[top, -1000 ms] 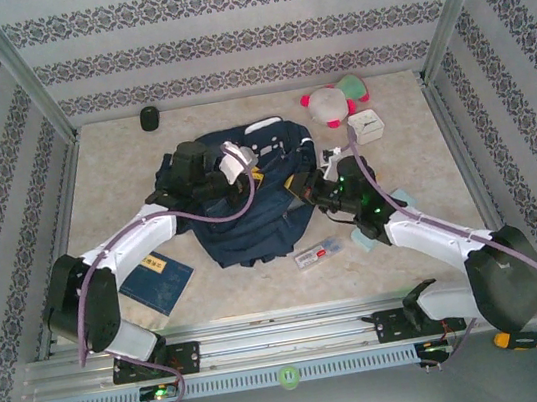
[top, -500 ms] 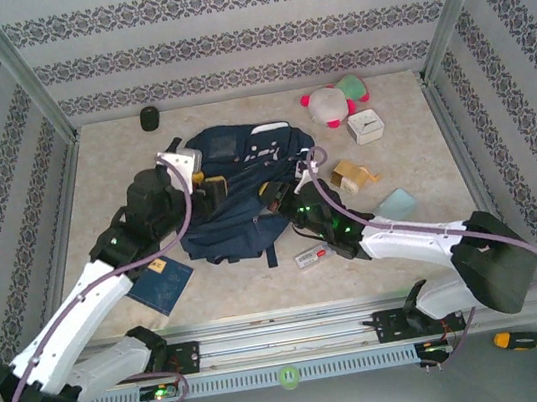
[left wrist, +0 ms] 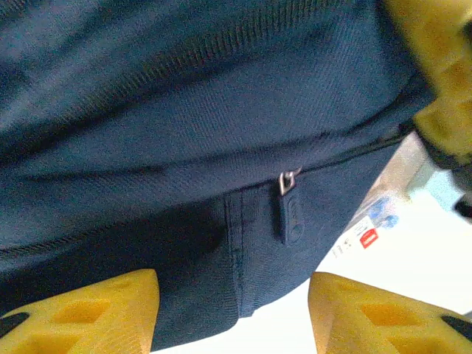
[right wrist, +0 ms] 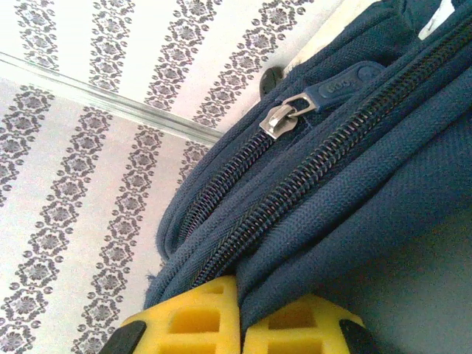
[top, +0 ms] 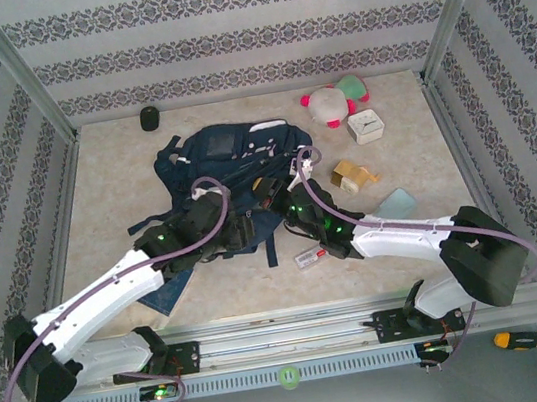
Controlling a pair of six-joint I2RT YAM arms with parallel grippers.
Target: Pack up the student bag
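Student bag (top: pixel 231 151) with near edge hidden under both arms, left pincer (left wrist: pixel 233 302) parted over its fabric, holding nothing, right pincer (right wrist: pixel 240 318) clamped on a seam fold

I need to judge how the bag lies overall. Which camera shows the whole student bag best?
The top external view: there the student bag shows whole but for the part under the arms, lying on the table. The left wrist view gives close-up fabric with a zipper pull; the right wrist view, its zipper tracks at close range.

Striped patterned wallpaper walls (top: pixel 245 43) enclose a beige marbled tabletop (top: pixel 114 184).
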